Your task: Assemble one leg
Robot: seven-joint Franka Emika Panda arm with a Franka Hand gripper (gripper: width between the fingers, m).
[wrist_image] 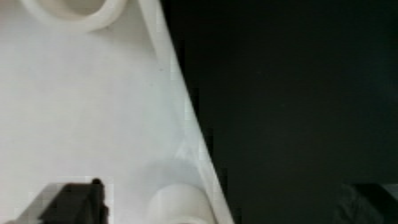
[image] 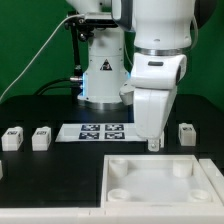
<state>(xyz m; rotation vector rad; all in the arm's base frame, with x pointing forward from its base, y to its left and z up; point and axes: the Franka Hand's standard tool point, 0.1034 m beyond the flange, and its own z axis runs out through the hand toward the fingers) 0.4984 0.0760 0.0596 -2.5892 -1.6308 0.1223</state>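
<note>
Between wide-apart fingers (wrist_image: pixel 71 203), the leg (wrist_image: pixel 178 205), at the panel (wrist_image: pixel 80 110) edge, clear of both.

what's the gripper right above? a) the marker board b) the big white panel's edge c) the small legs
b: the gripper hangs at the far edge of the white panel, and the wrist view shows that edge right below it.

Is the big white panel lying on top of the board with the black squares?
No, the white panel lies apart from the marker board, with dark table showing between them.
</note>
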